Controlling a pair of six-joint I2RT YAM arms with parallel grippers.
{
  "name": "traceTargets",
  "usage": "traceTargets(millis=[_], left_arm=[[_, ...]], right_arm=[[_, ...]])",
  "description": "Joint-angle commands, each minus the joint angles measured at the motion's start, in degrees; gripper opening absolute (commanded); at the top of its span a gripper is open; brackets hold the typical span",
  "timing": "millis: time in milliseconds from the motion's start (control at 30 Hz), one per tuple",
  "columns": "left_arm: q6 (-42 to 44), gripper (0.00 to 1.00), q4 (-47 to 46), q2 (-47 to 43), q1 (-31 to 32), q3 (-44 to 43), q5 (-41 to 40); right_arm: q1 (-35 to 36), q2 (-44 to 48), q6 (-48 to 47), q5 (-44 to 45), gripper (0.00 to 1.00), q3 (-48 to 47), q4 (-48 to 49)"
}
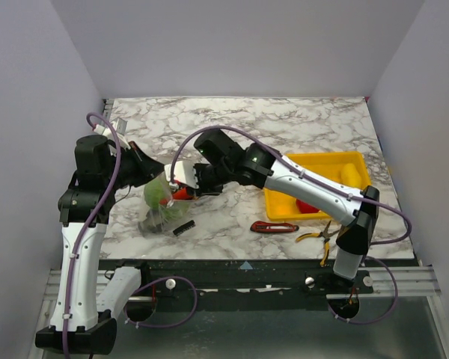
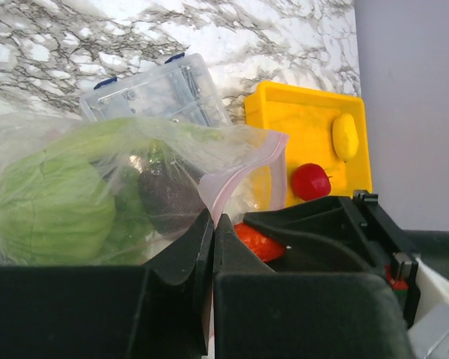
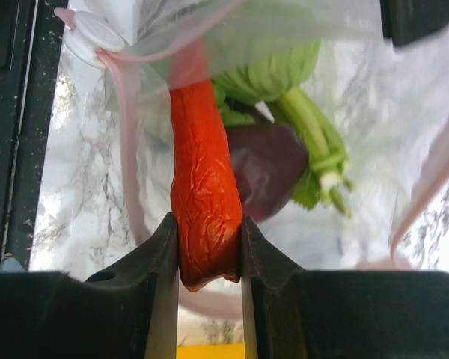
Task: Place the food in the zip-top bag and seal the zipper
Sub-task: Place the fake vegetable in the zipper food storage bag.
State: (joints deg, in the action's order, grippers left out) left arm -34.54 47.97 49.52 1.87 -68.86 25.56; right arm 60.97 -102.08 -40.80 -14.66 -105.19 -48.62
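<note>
Red chili [image 3: 202, 168] clamped in right gripper [image 3: 207, 228], inside zip-top bag [image 2: 247, 149]; left gripper [image 2: 213, 228] pinches its edge

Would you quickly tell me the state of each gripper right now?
Left gripper: fingers closed, pinching the zip-top bag at its mouth edge.
Right gripper: fingers closed on the red chili.

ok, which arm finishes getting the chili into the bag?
Right. The right end effector grips the red chili at the mouth of the zip-top bag; the left end effector is busy, shut on its edge.
</note>
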Motion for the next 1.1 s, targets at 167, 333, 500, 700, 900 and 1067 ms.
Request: traceTargets(millis=[167, 333, 500, 700, 900, 1067], left_arm=[[-6.11, 0.00, -8.27, -1.12, -0.12, 2.38, 7.74], [-10.96, 0.00, -12.10, -2.84, -0.11, 5.69, 8.33], [-13.24, 0.00, -13.83, -4.15, -0.12, 7.56, 7.13], [-12.95, 0.00, -13.09, -4.21, -0.11, 7.02, 7.83], [-11.61, 0.00, -12.11, -4.69, -0.11, 6.89, 7.72], [-11.16, 0.00, -11.60, -5.00, -0.18, 6.85, 7.45]], right_arm=[[5.19, -10.13, -7.99, 5.50, 0.03, -10.21, -3.51], [5.40, -7.93, -0.38, 5.83, 0.30, -3.45, 13.15], [5.46, -3.83, 11.30, 1.28, 0.34, 8.59, 32.15], [5.09, -0.60, 19.98, 5.18, 0.43, 15.23, 40.81], [3.01, 3.44, 25.26, 4.55, 0.56, 21.59, 47.13], [0.87, 4.65, 29.82, -3.59, 0.44, 25.70, 51.87]])
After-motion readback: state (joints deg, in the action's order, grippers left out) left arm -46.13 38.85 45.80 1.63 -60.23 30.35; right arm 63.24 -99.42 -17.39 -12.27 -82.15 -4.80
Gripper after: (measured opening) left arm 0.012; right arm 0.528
